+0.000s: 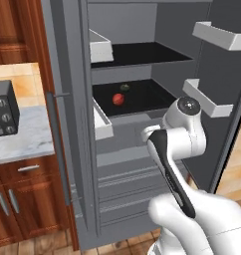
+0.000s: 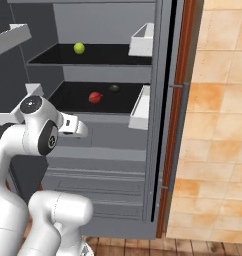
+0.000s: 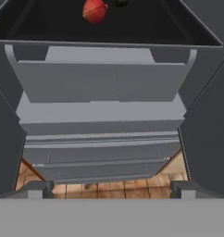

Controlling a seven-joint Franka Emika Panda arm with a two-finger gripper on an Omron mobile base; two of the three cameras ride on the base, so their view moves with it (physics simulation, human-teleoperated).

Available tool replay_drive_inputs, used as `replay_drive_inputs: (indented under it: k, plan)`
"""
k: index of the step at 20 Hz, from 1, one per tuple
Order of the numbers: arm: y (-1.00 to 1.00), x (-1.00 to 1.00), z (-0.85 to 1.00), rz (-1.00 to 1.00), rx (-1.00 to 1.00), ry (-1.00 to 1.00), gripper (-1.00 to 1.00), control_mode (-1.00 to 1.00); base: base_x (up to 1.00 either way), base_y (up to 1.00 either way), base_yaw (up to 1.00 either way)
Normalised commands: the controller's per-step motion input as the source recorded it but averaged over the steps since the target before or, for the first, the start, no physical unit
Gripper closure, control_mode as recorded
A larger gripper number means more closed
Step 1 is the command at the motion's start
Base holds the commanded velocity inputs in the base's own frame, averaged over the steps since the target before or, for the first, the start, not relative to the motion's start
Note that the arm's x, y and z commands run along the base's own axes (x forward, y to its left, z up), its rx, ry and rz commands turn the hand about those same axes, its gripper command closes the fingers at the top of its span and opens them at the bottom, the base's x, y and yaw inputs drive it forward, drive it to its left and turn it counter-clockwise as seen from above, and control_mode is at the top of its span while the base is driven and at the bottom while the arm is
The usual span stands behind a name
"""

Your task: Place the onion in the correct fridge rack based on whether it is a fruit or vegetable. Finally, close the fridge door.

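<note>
Inside, the onion [image 1: 118,99] rests on the fridge rack [image 1: 147,97].

No readable text, labels, brands, numbers or signs anywhere: not on fridge, shelves, door bins, cabinets or worktop.

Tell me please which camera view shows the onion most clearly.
The right base view shows it best: the onion sits whole on the fridge rack, left of a dark green item. The left base view shows it smaller. The hand view shows it large, but at the top edge.
</note>
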Motion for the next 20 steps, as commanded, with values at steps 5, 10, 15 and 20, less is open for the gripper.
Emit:
replay_drive_inputs:
  k: [5, 10, 15, 20]
  plan:
    - [0.00, 0.00, 0.00, 0.00, 0.00, 0.00, -1.00, 1.00, -0.08, -0.19, 0.00]
    - [0.00, 0.00, 0.00, 0.00, 0.00, 0.00, -1.00, 1.00, -0.14, -0.11, 0.00]
    - [0.00, 0.00, 0.00, 0.00, 0.00, 0.00, -1.00, -1.00, 0.00, -0.01, 0.00]
    - [0.00, -0.07, 0.00, 0.00, 0.00, 0.00, -1.00, -1.00, 0.00, 0.00, 0.00]
